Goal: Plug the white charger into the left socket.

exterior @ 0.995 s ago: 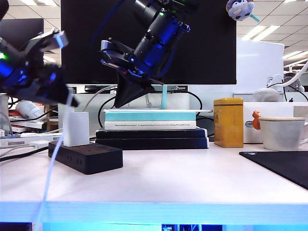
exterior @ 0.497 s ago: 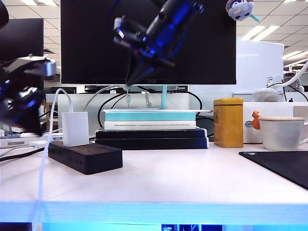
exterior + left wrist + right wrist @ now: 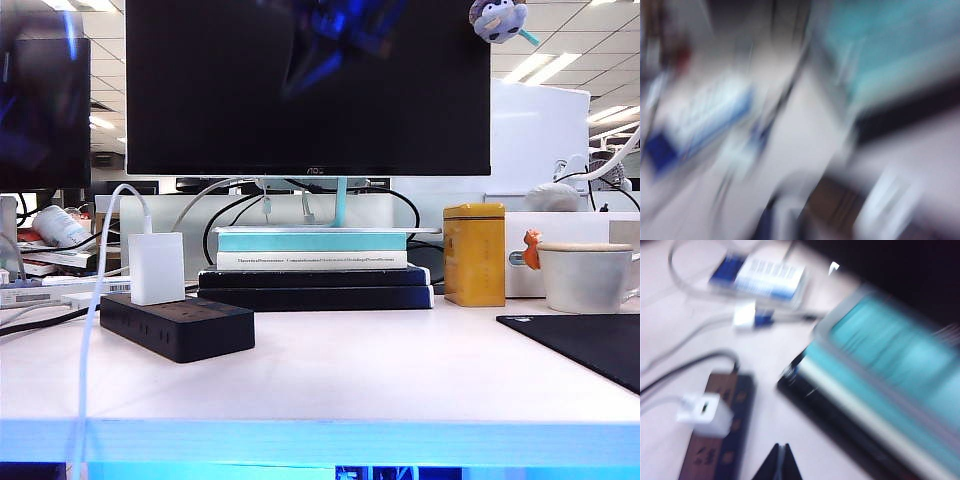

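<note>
The white charger stands upright on the left end of the black power strip, and its white cable loops down over the table's front edge. The left socket is hidden under the charger. No gripper touches either. My right gripper is shut and empty, high above the table beside the strip and the charger; in the exterior view it is a blue smear before the monitor. My left gripper is only a faint smear at the exterior view's top left; its wrist view is all motion blur.
A stack of books lies behind the strip under the monitor. To the right stand a yellow tin, a white mug and a black mat. A blue-and-white box and loose cables lie behind the strip.
Both arms have swung up and away from the strip. The left gripper left the charger's side and rose toward the top left. The charger has stayed upright on the strip.
</note>
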Controlling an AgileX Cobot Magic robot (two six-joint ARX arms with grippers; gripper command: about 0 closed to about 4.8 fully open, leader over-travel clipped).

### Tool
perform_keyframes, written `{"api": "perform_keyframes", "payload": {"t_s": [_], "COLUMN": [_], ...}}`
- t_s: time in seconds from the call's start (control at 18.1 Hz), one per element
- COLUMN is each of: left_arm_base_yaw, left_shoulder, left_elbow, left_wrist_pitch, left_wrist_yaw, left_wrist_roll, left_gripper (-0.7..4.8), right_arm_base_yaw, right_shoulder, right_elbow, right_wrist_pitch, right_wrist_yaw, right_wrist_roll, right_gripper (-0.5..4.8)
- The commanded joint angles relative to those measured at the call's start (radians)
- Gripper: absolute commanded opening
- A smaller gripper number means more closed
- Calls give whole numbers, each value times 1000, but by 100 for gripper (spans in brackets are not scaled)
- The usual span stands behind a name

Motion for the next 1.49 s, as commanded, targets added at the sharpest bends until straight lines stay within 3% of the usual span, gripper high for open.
{"api": "perform_keyframes", "payload": {"t_s": [0.06, 0.22, 0.39, 0.55, 0.72, 0.77, 0.94, 1.11, 1.27, 1.38, 1.49], "left_arm_base_yaw": [0, 0, 1, 1, 1, 1, 1, 1, 1, 1, 1], "left_shoulder": [-138, -348, -689, -877, -988, -1003, -1002, -1001, -1002, -1002, -996], "left_elbow": [3, 3, 2, -53, -194, -290, -447, -554, -634, -703, -712], "left_wrist_pitch": [53, -13, -283, -473, -444, -409, -231, -174, -150, -86, -137], "left_wrist_yaw": [64, 64, 60, 65, 60, 61, 60, 70, 52, 51, 18], "left_wrist_roll": [-137, -170, -165, -145, -148, -177, -193, -257, -248, -224, -161], "left_gripper": [72, 73, 73, 73, 73, 73, 73, 73, 73, 73, 74], "right_arm_base_yaw": [1, -8, -17, -16, -16, -16, -16, -16, -16, -16, -16], "right_shoulder": [-110, -259, -407, -544, -715, -817, -957, -998, -994, -994, -994], "right_elbow": [5, 0, -25, -296, -713, -930, -1175, -1350, -1504, -1586, -1647], "right_wrist_pitch": [-7, -61, -65, 61, 353, 492, 495, 535, 641, 702, 720], "right_wrist_yaw": [137, 172, 171, 170, 164, 165, 229, 231, 240, 280, 280], "right_wrist_roll": [-40, -42, -45, 1, 63, 96, 121, 130, 176, 177, 177], "right_gripper": [-5, -5, -5, -5, -5, -5, -6, -5, -5, -5, -5]}}
